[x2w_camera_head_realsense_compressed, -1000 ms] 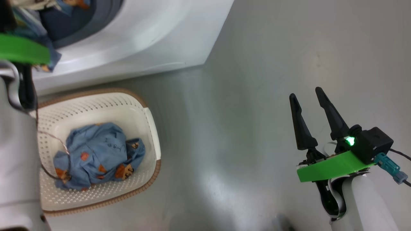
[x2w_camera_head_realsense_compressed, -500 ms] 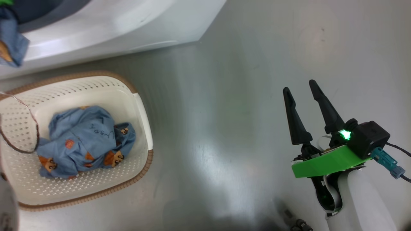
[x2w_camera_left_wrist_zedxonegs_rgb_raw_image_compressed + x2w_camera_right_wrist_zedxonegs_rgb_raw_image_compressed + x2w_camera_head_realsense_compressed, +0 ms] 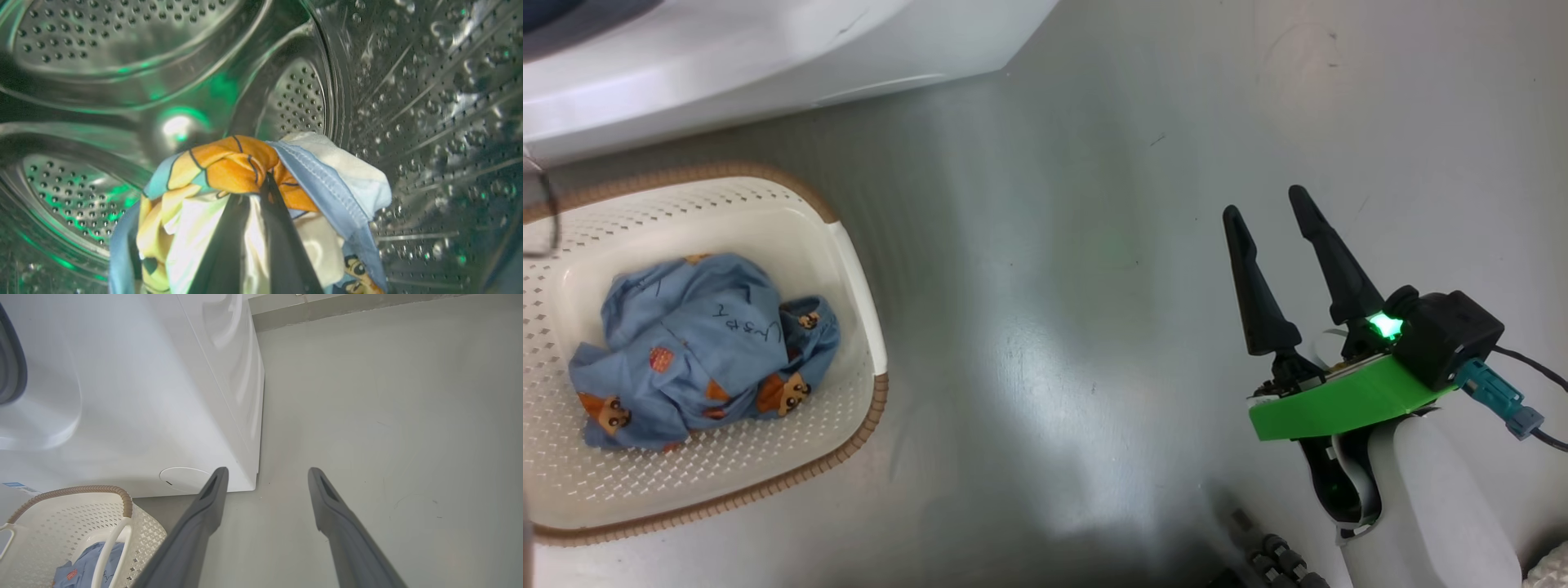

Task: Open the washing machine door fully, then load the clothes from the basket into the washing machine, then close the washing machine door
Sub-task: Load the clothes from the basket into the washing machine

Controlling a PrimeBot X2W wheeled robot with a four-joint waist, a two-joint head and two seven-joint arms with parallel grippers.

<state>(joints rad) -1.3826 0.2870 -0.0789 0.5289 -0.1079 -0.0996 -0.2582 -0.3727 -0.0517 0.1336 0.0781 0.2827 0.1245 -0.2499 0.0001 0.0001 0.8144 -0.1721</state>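
The grey floor (image 3: 1094, 245) spreads under everything. The white washing machine (image 3: 122, 396) stands on it at the upper left of the head view, and its corner comes down just beside the basket in the right wrist view. Inside it, the perforated steel drum (image 3: 102, 41) curves around the left wrist camera and glints green. The cream basket (image 3: 854, 269) with its brown woven rim sits on the floor just in front of the machine. A crumpled blue bundle (image 3: 703, 343) of bear-print clothes lies on its bottom. A second garment (image 3: 229, 163), blue, orange and cream, is up inside the drum. The left tool (image 3: 261, 192) is clenched on it, and the fabric is bunched over the two dark fingers (image 3: 282, 245). Whether the cloth touches the drum wall is hard to tell from so close. The right tool (image 3: 1262, 201) hangs over bare floor, well apart from the basket, its fingers spread and holding nothing.
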